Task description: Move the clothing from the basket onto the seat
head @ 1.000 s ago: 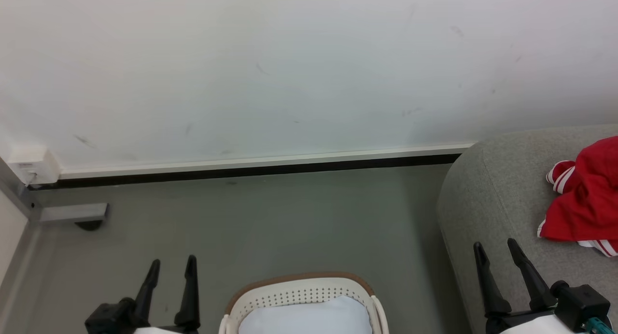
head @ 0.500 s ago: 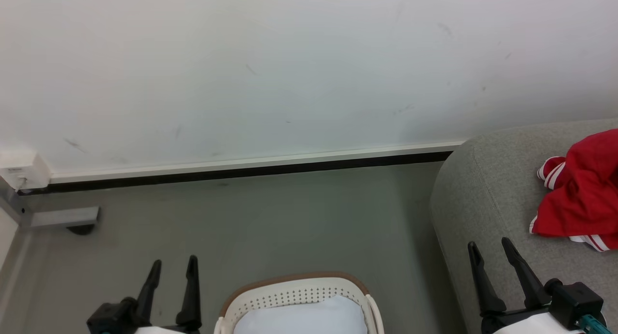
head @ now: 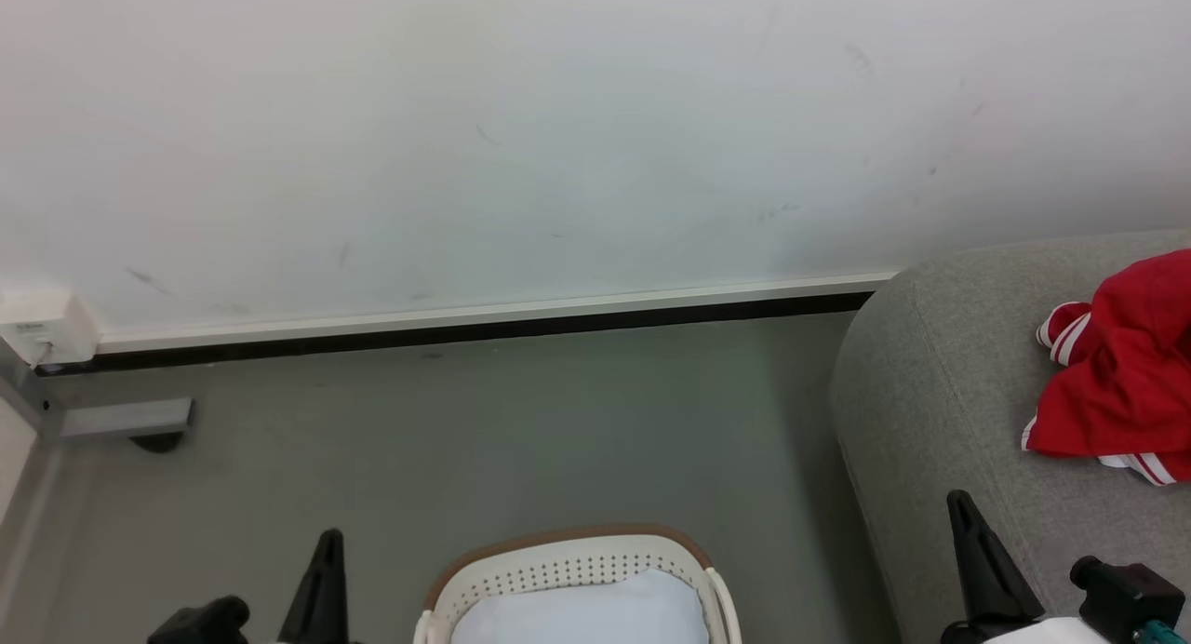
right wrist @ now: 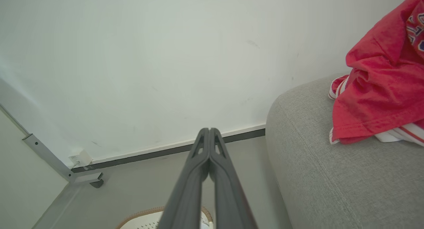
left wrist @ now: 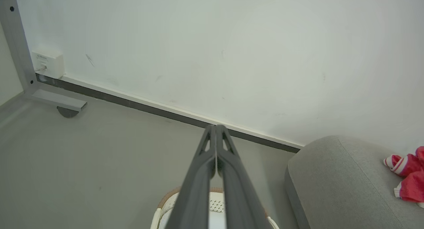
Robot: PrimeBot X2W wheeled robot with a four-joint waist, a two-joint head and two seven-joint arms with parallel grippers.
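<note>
Red clothing [head: 1126, 374] with red-white striped trim lies bunched on the light-grey seat [head: 940, 402] at the right; it also shows in the right wrist view [right wrist: 377, 90] and the left wrist view [left wrist: 409, 176]. The cream basket [head: 572, 565] with a brown rim stands on the floor at bottom centre, with pale bluish-white lining cloth [head: 586, 616] inside it. My left gripper [head: 327, 542] is shut and empty to the left of the basket, its fingers [left wrist: 215, 136] pressed together. My right gripper [head: 958, 506] is shut and empty over the seat's front edge, tips [right wrist: 209, 136] touching.
A white wall with a dark baseboard [head: 465, 332] runs behind the grey floor [head: 484, 439]. A grey metal frame foot [head: 126, 419] and a white wall box [head: 42, 326] sit at the far left. The seat's rounded arm rises right of the basket.
Both grippers have shut from wide open. The camera shifted slightly over the first half second, sliding the scene left and up; the clothing and basket stay put.
</note>
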